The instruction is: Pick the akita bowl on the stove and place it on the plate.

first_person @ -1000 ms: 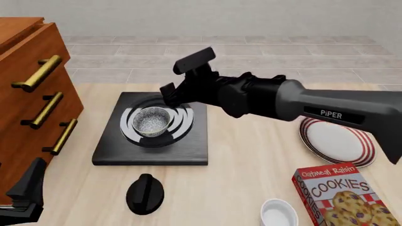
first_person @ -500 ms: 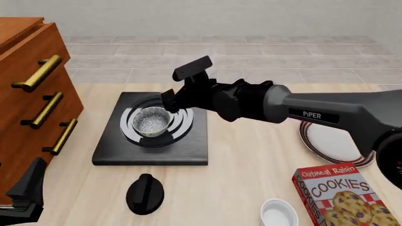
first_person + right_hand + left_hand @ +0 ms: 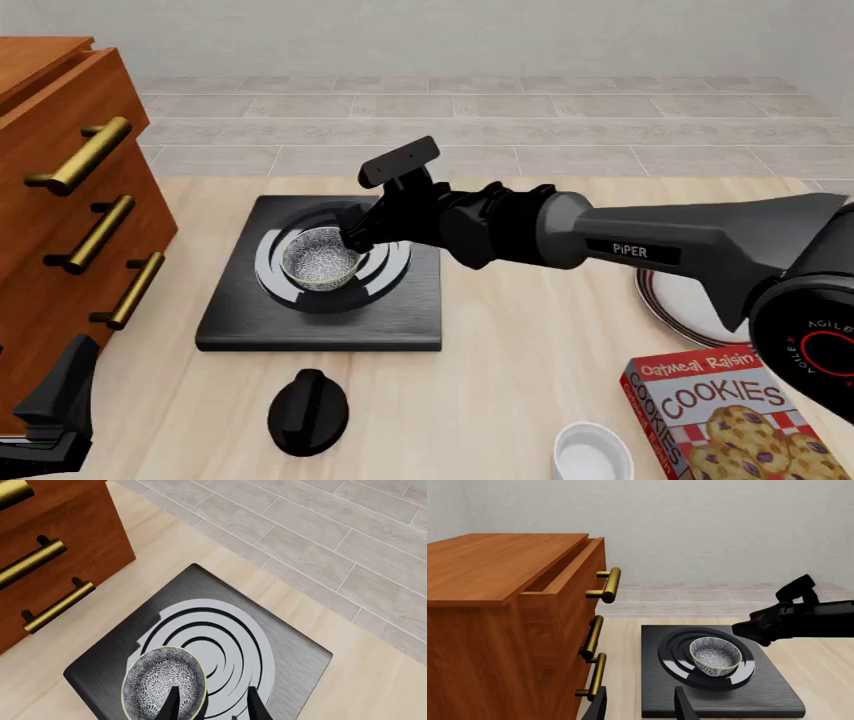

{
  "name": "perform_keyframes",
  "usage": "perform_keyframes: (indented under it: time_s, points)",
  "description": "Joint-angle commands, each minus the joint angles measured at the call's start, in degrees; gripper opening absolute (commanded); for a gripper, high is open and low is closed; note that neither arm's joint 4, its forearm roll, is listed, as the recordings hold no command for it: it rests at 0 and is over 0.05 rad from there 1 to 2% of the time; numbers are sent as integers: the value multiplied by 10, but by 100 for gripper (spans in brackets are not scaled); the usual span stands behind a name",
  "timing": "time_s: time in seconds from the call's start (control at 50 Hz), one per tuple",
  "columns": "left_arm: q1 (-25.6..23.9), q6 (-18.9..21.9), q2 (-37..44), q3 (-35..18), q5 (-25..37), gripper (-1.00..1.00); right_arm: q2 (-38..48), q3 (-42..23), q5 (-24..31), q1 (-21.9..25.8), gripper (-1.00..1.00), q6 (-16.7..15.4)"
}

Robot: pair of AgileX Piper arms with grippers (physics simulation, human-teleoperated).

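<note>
right gripper (image 3: 208,704): jaws parted, still above akita bowl (image 3: 324,257) rim | bowl likely light, rigid, glazed-slick, breakable | best hold: rim wall pinch

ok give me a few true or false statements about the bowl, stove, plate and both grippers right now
1. The akita bowl sits on the stove. True.
2. The right gripper is shut on the bowl. False: its fingers are open, still above the bowl's rim.
3. The plate already holds the bowl. False: it holds no bowl and lies to the right of the stove, partly hidden by the right arm.
4. The left gripper is open and holds nothing. True.
5. A cookie box stands on the stove. False: it rests on the table near the plate.
</note>
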Motion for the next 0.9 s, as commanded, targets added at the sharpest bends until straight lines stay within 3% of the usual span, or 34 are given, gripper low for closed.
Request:
perform_keyframes:
  time_s: [0.02,0.9]
  points:
    - [0,0,0,0,0,100,19,-10,-1,2,100,7]
    - [0,0,0,0,0,100,87,-54,1,12,100,18]
